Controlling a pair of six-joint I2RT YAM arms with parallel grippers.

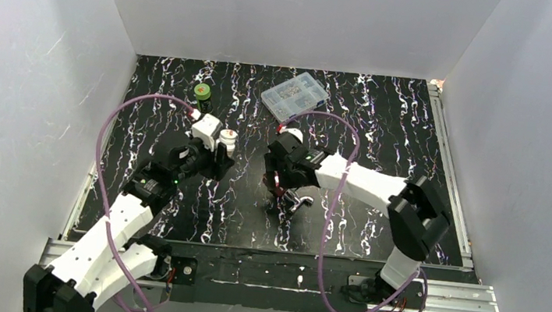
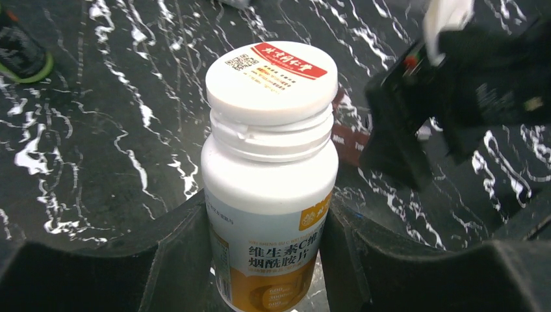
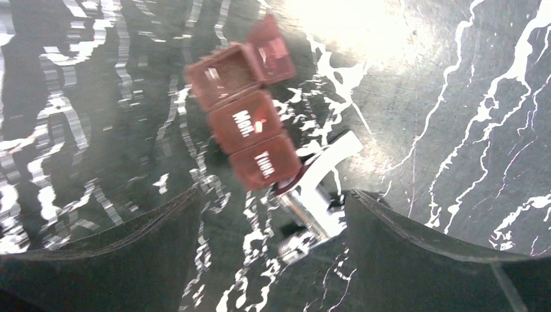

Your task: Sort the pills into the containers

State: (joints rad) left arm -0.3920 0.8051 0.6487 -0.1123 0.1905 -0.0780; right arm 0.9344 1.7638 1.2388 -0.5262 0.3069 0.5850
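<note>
Left pincer grips white bottle; right pincer spread wide over red-brown case.

A bottle left of pill case, metal piece at its end, compartment box behind both

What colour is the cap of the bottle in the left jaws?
White cap with a red label strip; clearest in the left wrist view.

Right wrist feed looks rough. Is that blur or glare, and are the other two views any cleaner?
Right wrist: motion blur smears the red pill case and the marble veins, and glare whites out the table at the top; the silver metal piece glints. Left wrist: the bottle is sharp, its label readable. Top external: evenly lit, but things are small.
</note>
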